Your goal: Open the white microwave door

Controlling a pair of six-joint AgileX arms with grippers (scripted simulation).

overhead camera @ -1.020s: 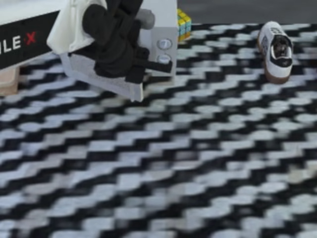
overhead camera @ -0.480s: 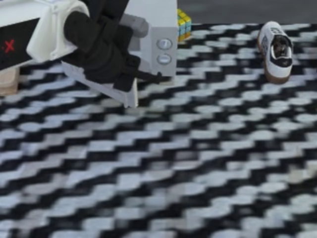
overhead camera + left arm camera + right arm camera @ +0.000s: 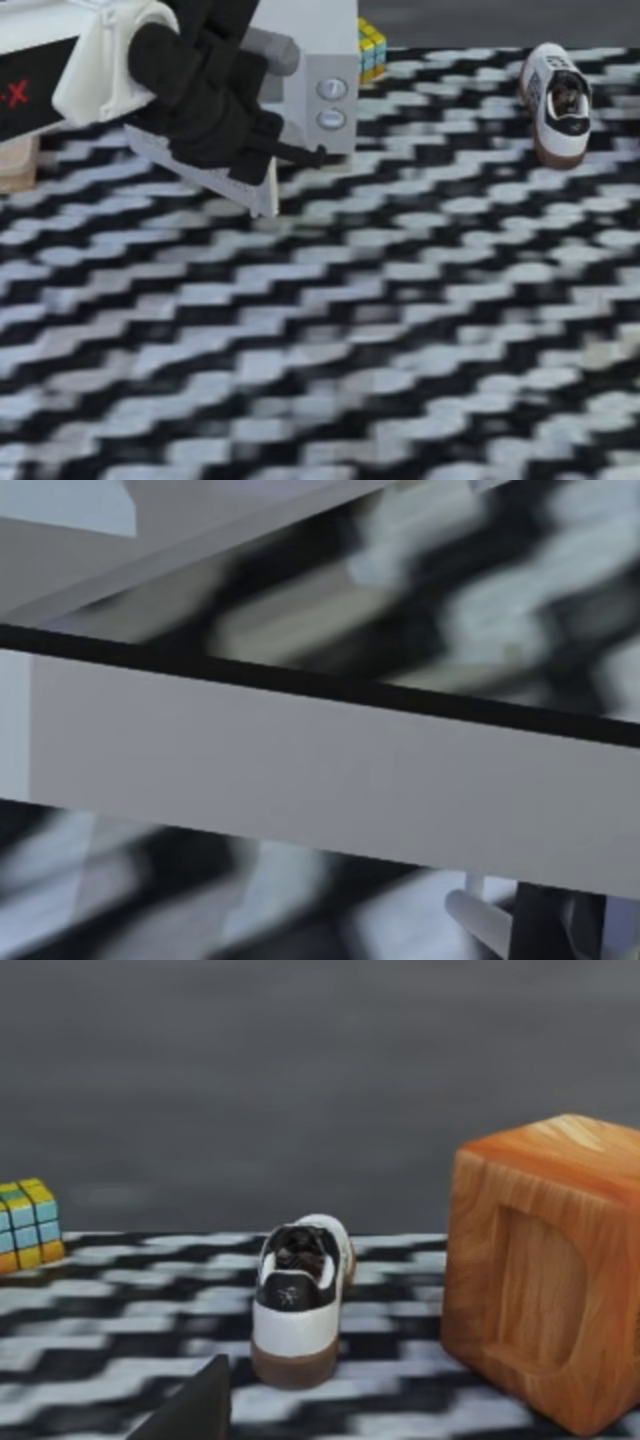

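Barely moved since before: door (image 3: 205, 178) ajar, left gripper (image 3: 300, 153) at its edge.

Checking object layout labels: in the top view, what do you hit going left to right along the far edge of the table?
Left gripper at the door → the white microwave → puzzle cube → shoe.

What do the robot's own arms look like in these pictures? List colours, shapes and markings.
The left arm has a white rounded shell, with a black panel carrying white lettering and a red X. Its wrist and gripper are matte black, ending in thin dark fingers. The right arm is out of the top view.
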